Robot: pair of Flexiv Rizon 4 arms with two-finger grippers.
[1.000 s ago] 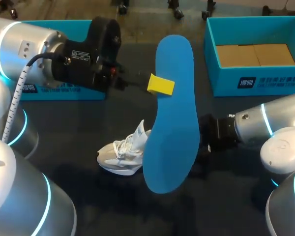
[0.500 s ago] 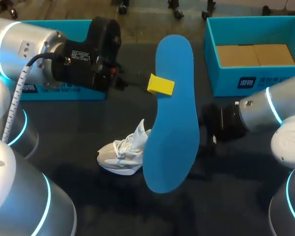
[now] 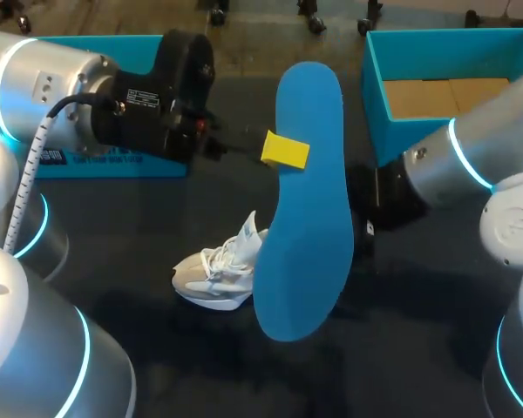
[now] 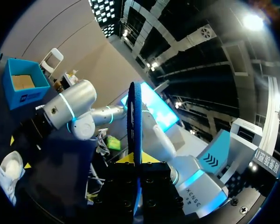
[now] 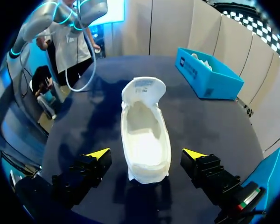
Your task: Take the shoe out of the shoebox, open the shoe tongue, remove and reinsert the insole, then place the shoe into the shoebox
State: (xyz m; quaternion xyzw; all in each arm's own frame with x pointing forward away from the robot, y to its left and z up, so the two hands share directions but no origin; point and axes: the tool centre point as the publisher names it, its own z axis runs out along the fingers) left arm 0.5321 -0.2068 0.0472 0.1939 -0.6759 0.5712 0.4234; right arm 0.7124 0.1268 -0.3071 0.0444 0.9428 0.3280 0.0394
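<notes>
The blue insole [image 3: 307,209] was gripped by the left hand [image 3: 287,151] and held above the desk [image 3: 113,226], its long axis running from about 12 to 6 o'clock in the head view. In the left wrist view it was seen edge-on, clamped between the two yellow tips.

The white shoe [image 3: 216,277] was set on the desk near the middle, partly hidden by the lower end of the insole at its 3 o'clock. The shoebox [image 3: 418,146] was placed at the shoe's 2 o'clock, well apart, with brown card shown in its bottom. A second blue box [image 3: 105,162] was found at the shoe's 10 o'clock, largely covered by the left arm.

The right hand [image 5: 146,154] was kept released, its fingers spread wide on either side of the shoe's near end without contact. The shoe's opening was turned toward that wrist camera, and the tongue [image 5: 143,89] was folded outward at the far end.
</notes>
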